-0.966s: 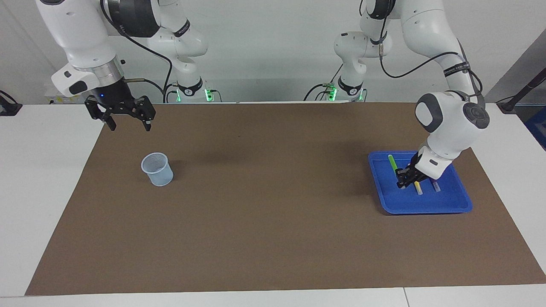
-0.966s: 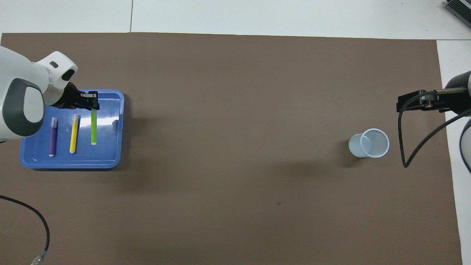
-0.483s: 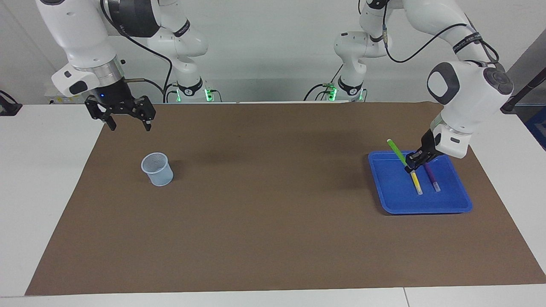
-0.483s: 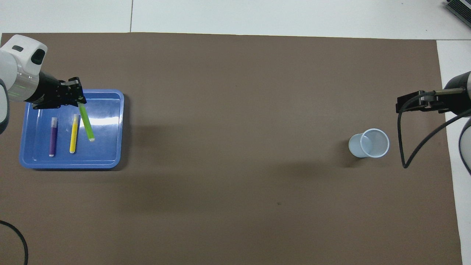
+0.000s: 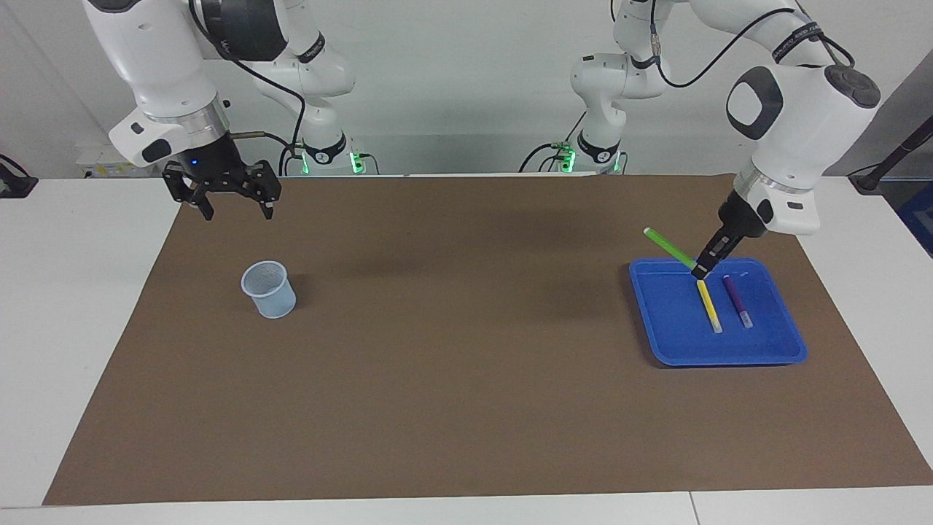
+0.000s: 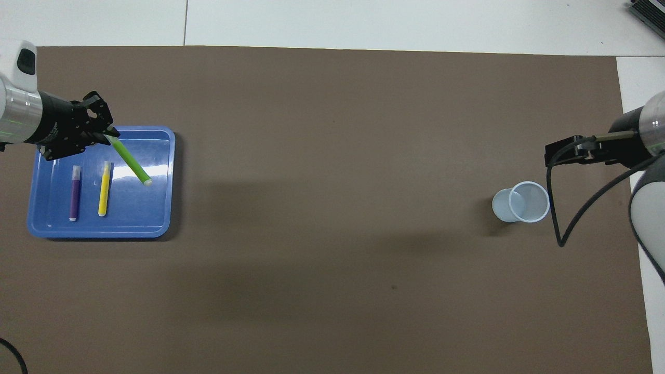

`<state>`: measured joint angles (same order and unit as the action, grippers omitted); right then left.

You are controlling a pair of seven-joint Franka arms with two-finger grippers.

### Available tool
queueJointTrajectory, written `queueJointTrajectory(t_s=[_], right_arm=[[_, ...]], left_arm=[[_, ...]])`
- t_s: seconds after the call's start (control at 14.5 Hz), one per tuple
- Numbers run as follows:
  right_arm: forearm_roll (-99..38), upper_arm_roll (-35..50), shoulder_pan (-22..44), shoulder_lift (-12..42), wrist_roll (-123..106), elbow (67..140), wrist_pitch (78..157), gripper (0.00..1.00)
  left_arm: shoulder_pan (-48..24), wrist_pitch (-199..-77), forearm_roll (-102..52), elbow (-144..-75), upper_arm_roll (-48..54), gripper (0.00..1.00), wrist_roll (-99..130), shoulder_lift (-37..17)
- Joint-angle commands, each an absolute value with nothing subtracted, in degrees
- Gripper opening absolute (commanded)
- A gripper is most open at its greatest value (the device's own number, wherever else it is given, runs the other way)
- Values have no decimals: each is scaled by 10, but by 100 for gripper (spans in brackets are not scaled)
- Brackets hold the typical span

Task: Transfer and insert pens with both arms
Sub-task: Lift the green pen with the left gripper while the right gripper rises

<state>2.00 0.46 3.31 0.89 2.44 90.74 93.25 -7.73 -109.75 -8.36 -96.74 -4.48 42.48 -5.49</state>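
The green pen (image 5: 669, 248) is off the tray, clamped at one end between the closed fingertips of the left gripper (image 5: 701, 271), right of centre in the facing view and at upper left in the overhead view. It is a slim, smooth stick that slants up and away from the grip, its uncapped, white-tipped end free in the air over the tray's edge toward the table's middle. No writing can be read on it.

The yellow pen (image 5: 708, 306) and the purple pen (image 5: 735, 300) lie flat, side by side but apart, inside the blue tray (image 5: 729, 354). Each has a pale translucent end; neither shows a legible label. The tray is a shallow, glossy plastic rectangle with rounded corners and a raised rim, catching a bright glare in the overhead view.

The tray sits on a matte brown mat (image 5: 466, 379) that covers most of the white table (image 5: 73, 306).

At the left of the facing view a pale blue translucent cup (image 5: 269, 289) stands upright on the mat, round, tapered and thin-walled.

The right gripper (image 5: 237, 211) waits in the air at upper left of the facing view, over the mat's edge near the robots, its black fingers spread wide and holding nothing.

A black band on the left arm's (image 5: 794, 109) forearm carries white lettering too small to read.
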Motion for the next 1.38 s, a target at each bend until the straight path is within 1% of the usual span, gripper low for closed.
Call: queueJointTrajectory(t_s=[0.0, 0.28, 0.41, 0.62, 0.76, 0.9, 1.04, 1.31], right_arm=[[25, 11, 57, -4, 13, 911, 920, 100], [18, 12, 76, -12, -39, 930, 933, 100], [-14, 11, 78, -25, -51, 957, 940, 100], [-42, 11, 78, -31, -51, 970, 941, 100], [-85, 11, 78, -33, -43, 975, 945, 100], [-115, 12, 79, -33, -29, 978, 977, 100], [-159, 11, 91, -33, -21, 982, 984, 100], [-252, 12, 95, -29, 81, 986, 1024, 100]], left_arm=[[-102, -1085, -75, -970, -50, 0, 545, -32], [-127, -1086, -74, -971, -50, 0, 685, -17], [-141, -1088, -66, -972, -50, 0, 748, -11], [-172, -1092, -41, -972, -50, 0, 859, -6], [-193, -1093, -24, -972, -50, 0, 919, -4], [-208, -1092, -22, -972, -50, 0, 953, -3], [-223, -1087, -21, -978, -49, 0, 983, 4], [-251, -1085, -22, -980, -49, 0, 1026, 8]])
